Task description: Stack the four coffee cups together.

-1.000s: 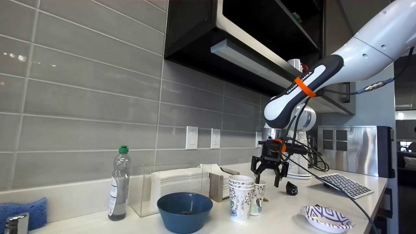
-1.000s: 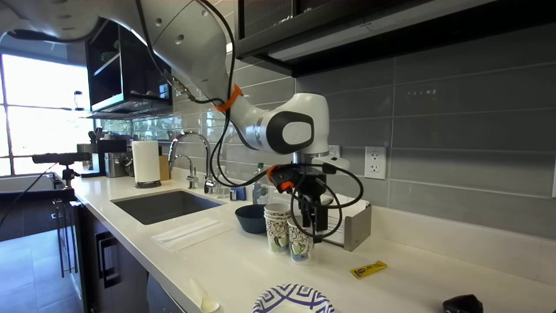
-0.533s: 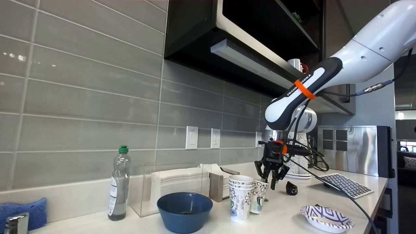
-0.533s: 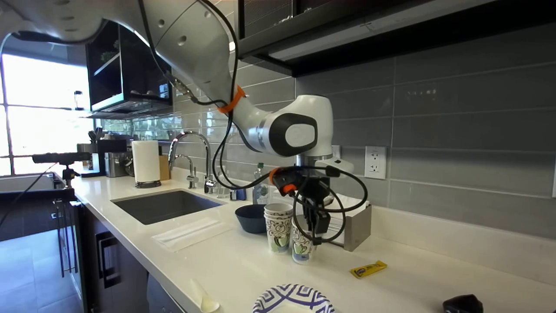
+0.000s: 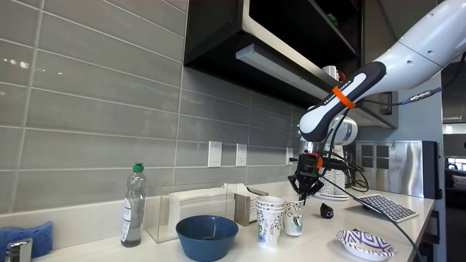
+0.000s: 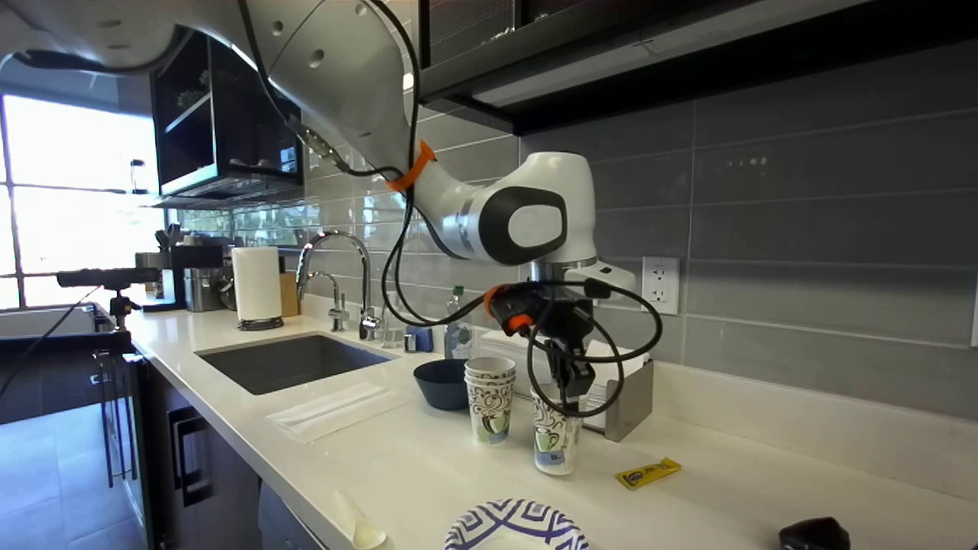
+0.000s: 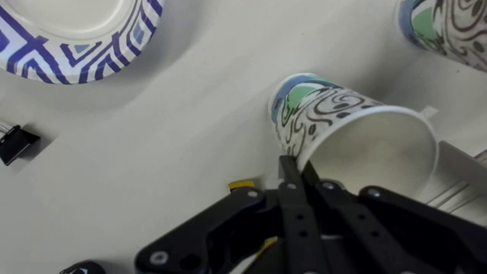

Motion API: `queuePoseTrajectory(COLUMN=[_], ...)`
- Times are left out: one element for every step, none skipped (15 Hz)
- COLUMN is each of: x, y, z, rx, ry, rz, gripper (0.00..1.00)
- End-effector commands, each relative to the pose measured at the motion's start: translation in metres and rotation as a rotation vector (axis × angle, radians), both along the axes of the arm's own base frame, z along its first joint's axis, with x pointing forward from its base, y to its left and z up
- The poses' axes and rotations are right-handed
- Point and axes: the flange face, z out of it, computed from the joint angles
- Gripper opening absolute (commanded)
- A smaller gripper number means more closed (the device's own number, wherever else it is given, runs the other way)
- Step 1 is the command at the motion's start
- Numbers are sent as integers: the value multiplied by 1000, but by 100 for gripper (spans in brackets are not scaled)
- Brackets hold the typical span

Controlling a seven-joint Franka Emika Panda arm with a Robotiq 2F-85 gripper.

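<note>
At the claw (image 7: 298,164) is a white, brown-swirled cup (image 7: 354,135).

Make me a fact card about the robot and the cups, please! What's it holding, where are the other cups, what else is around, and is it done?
Holding: the gripper pinches the single cup by its wall at the rim
Other cups: in an upright cup stack, three rims showing
Cup pattern: white with dark swirls
Touching: no, the single cup stands apart from the cup stack
Also around: blue bowl, patterned plate, green-capped bottle, yellow packet
Done: not yet
</note>
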Motion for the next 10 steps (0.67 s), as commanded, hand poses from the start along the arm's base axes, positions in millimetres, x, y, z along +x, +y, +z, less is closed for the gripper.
queuePoseTrajectory(x=[-8,-11,-14,-17,-20,-22,-25,-28,-30,-32], y=[-11,-12,-13,-12,-9,-5,-1,6,12,19], z=[27,38,49,61,74,85,98,111,123,134], rx=[-38,-55,-68,-82,-98,-113,-124,-133,-138,-141], ry=[-52,-65,-79,-94,-111,-130,-151,-173,-192,-211], rz=[-17,-11,-2,12,27,43,65,88,109,131], gripper=[1,1,1,1,1,1,1,1,1,1])
